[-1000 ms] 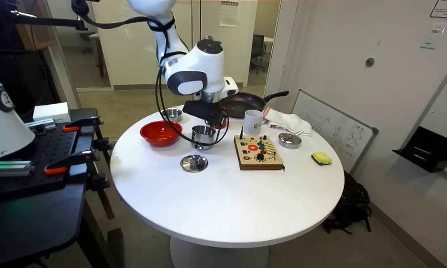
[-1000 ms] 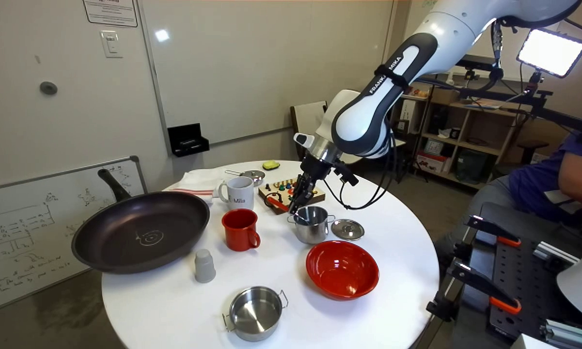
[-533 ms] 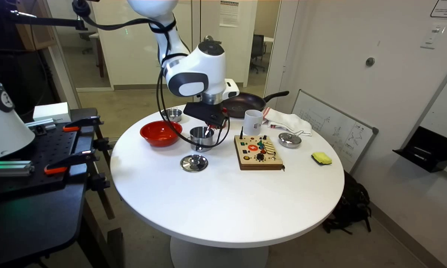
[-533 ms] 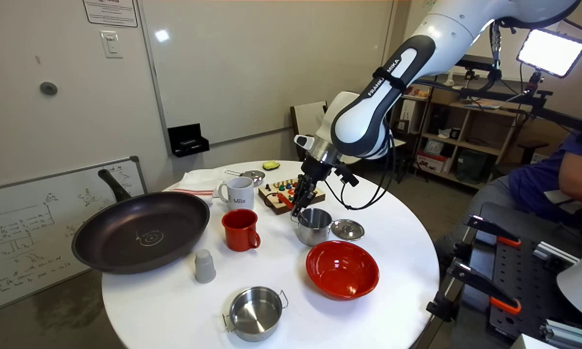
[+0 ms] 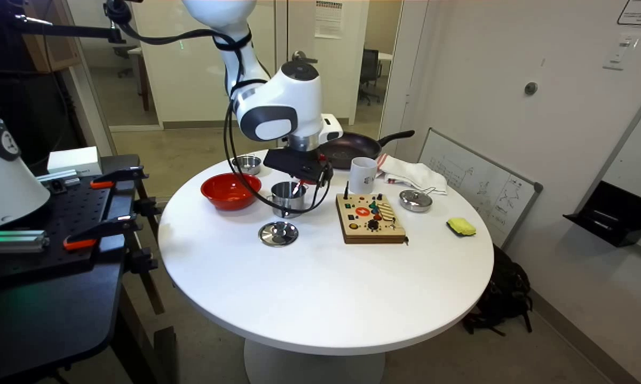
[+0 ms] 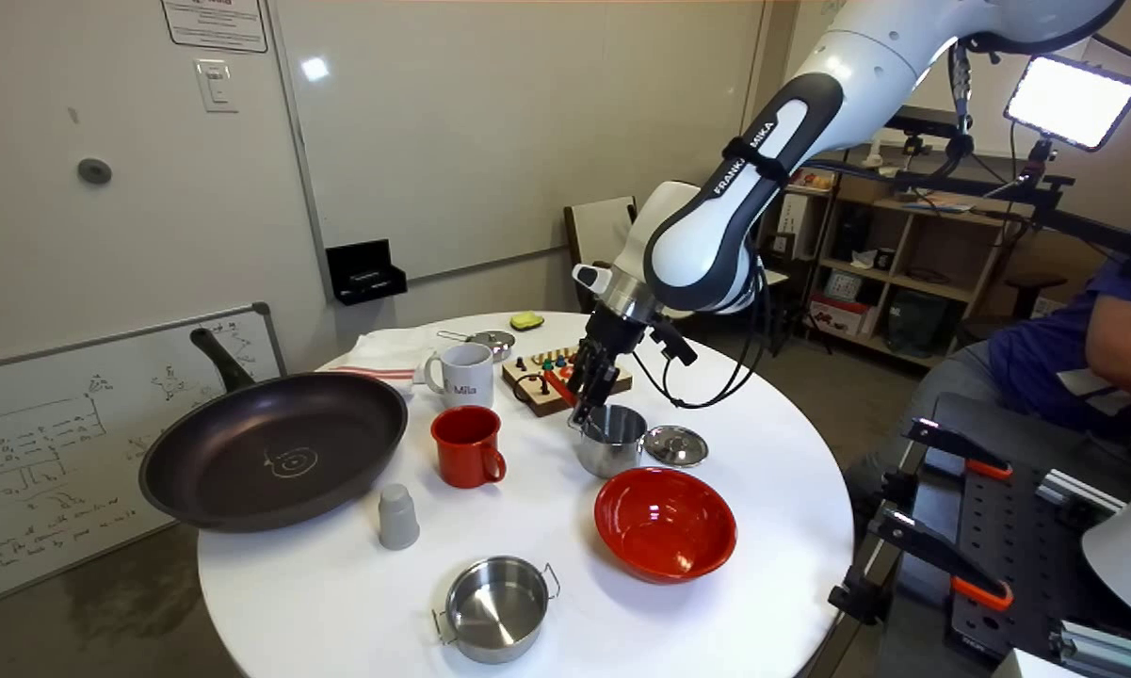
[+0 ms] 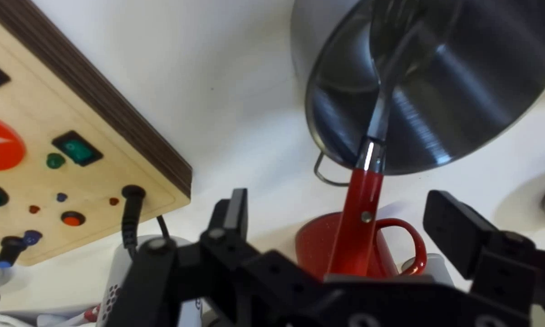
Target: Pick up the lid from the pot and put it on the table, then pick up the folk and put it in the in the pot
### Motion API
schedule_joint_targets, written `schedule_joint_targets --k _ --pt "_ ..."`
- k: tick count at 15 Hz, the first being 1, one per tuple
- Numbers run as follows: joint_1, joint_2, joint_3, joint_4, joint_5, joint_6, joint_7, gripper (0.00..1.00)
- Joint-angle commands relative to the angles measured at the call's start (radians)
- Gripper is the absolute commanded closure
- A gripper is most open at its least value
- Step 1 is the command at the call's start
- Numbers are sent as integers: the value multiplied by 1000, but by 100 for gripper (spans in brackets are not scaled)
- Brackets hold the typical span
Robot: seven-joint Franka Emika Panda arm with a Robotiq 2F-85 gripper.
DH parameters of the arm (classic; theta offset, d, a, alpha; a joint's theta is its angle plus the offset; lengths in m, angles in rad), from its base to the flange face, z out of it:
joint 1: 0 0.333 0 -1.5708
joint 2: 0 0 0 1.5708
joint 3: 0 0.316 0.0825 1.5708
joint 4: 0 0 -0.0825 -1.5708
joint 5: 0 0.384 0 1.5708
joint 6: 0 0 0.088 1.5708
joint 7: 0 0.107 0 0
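I've got 1 fork (image 7: pixel 370 156), metal end inside 1 deep pot (image 6: pixel 610 460), red handle past the rim. My gripper (image 7: pixel 336 198) has 2 fingers spread wide, handle between them in the wrist view. Also 2 mugs (image 6: pixel 466 452). In an exterior view 1 red bowl (image 5: pixel 228 199) is just left of the pot; lots of table (image 5: pixel 325 293) between the 1 lid (image 5: pixel 278 234) on it and the near edge.

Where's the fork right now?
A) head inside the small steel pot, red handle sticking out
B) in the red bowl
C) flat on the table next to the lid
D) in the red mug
A: the wrist view shows the fork with its metal head inside the small steel pot and its red handle reaching out past the rim.
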Motion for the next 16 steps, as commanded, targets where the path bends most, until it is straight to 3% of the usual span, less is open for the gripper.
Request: schedule_joint_targets --k 1,3,6,9,11,14,16 --pt "61 -94 -51 -55 -2 80 31 0" --pt "125 -186 -111 -95 8 83 84 0" --pt "231 -352 -218 -149 36 -45 192 0" --pt "209 -493 -183 -185 104 -298 205 0" --pt "210 -553 -184 -176 207 -464 153 0" --pt "285 -622 -305 -110 290 -709 194 0" --pt "335 -627 -407 -90 264 -752 259 0"
